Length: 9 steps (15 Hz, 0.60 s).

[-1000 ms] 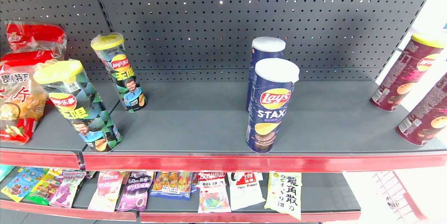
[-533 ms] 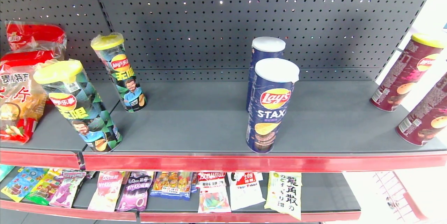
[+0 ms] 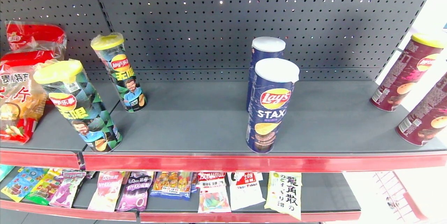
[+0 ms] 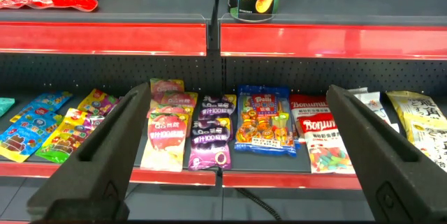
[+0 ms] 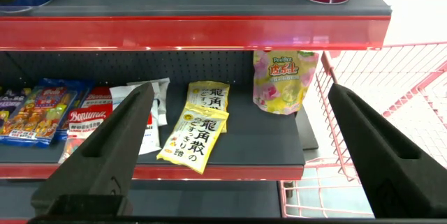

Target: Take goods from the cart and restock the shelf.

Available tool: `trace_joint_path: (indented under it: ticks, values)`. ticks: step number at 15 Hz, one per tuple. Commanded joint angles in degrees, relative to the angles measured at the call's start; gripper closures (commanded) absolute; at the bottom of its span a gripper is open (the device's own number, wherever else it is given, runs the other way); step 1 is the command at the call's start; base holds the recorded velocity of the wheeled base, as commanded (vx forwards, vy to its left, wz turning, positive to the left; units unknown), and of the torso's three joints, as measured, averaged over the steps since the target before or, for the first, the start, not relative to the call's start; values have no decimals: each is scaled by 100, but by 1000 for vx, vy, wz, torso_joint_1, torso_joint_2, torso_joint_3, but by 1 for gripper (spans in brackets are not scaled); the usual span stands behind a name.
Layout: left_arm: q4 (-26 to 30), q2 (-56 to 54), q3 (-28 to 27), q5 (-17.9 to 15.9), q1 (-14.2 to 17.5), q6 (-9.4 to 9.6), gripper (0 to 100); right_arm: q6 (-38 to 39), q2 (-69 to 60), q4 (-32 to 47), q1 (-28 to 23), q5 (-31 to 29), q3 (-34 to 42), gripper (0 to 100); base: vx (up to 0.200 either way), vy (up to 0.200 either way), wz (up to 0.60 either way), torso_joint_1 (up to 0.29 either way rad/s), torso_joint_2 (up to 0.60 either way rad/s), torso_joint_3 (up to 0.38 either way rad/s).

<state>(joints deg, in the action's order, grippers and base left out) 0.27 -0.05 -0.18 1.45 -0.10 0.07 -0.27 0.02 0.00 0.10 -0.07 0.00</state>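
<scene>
On the grey metal shelf (image 3: 202, 126), two navy cardboard tubes (image 3: 270, 105) are standing centre, one behind another; teal patterned tubes (image 3: 80, 109) are standing left, maroon tubes (image 3: 405, 74) right.

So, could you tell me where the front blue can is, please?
In the head view, the front blue can stands upright on the upper shelf, right of centre, just before a second blue can.

Up on the grey shelf (image 3: 209, 126) stand two teal cans (image 3: 80, 105) at left, two blue cans (image 3: 270, 105) centre, two maroon cans (image 3: 405, 74) right, red wire cart (image 5: 349, 77) beside.
</scene>
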Motion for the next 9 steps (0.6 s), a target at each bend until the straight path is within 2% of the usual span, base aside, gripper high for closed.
trace_joint_path:
  ticks: [1,9]
  values:
    - [0,5,1,4,1,1,0,0,6,0,-1,-1,0,0,0,0,0,0,0,0]
    - [0,5,1,4,1,1,0,-17,6,0,-1,-10,0,0,0,0,0,0,0,0]
